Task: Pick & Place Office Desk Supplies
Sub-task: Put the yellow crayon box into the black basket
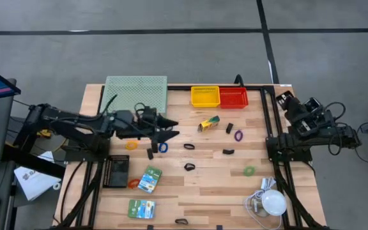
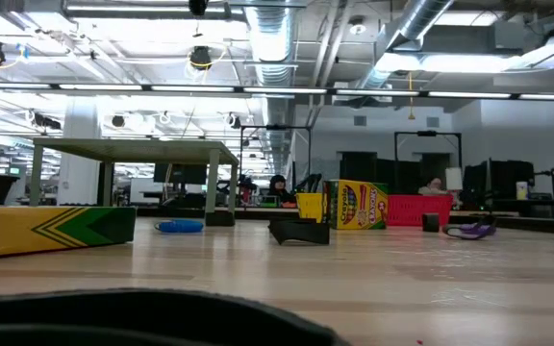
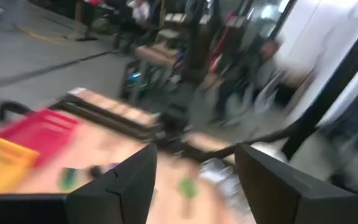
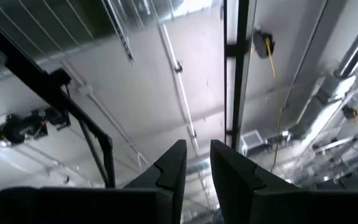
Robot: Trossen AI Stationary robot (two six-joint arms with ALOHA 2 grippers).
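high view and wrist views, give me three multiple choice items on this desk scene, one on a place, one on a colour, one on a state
1. Where does the white dome with a cord sit on the table?
A. beside the mesh stand
B. the near corner on the right arm's side
C. inside the red bin

2. What colour is the bin touching the red bin?
A. blue
B. white
C. yellow

3. How does the left tool stand?
A. open, holding nothing
B. shut on a card pack
C. out of view

Answers:
1 B, the high view shows the dome at the corner below the right arm.
2 C, the yellow bin sits side by side with the red one.
3 A, the left wrist view shows its fingers spread with nothing between them.
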